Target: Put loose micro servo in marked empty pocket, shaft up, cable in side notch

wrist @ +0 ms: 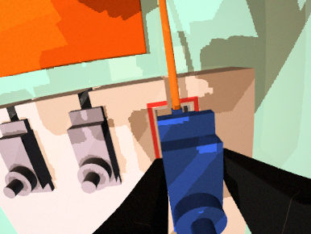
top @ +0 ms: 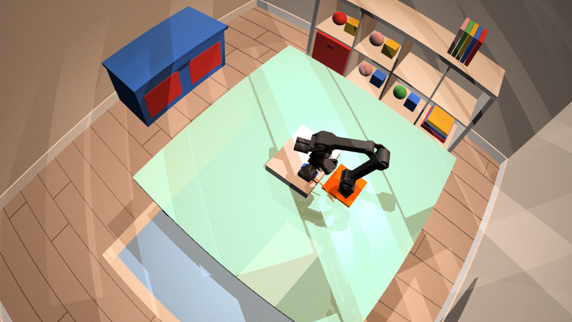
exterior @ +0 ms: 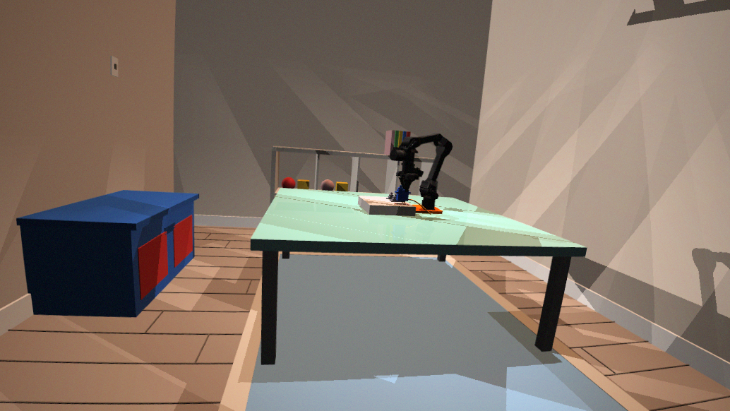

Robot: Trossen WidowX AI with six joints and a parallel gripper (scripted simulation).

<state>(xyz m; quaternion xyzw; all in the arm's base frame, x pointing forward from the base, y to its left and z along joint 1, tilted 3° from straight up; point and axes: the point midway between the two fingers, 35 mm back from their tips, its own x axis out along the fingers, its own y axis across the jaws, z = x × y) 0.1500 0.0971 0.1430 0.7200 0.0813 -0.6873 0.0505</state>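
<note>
Tabletop (top: 224,131) (exterior: 408,229): pale green; the largest thing near the work.

Arm (top: 344,141) (exterior: 434,140): black, reaching left from an orange base plate (top: 331,187) (exterior: 437,210) (wrist: 93,36), wrist over the deck.

Deck (top: 282,166) (exterior: 390,208) (wrist: 242,101): flat block on the tabletop, just left of the base plate, a narrow gap between them. Two grey servos (wrist: 86,141) sit in it, shafts up, in a row with the marked pocket.

Claw (top: 307,171) (exterior: 403,184) (wrist: 190,160): closed on the blue servo, one finger against each side.

Servo (top: 305,164) (exterior: 402,193) (wrist: 191,157): above the pocket area, shaft up, body roughly in line with the grey pair. Wrist view shows it covering much of the pocket. Height over the deck and fit of the ears: cannot tell.

Cable (top: 325,190) (exterior: 419,204) (wrist: 169,56): orange, running out past the deck edge toward the base plate side.

Red outline (top: 311,182) (wrist: 151,129): marks the pocket; near part hidden by servo and claw.

Step in hand, judged: alignment over the pocket, before release. Next: centre the body, bring the cable over the side notch, lower straight, check both ears, then open.

Room: the neighbouring grey servo is near one finger, so open only modestly. Deck edge is close on the cable side. Withdrawal best straight up; sideways motion could catch servo or cable.
</note>
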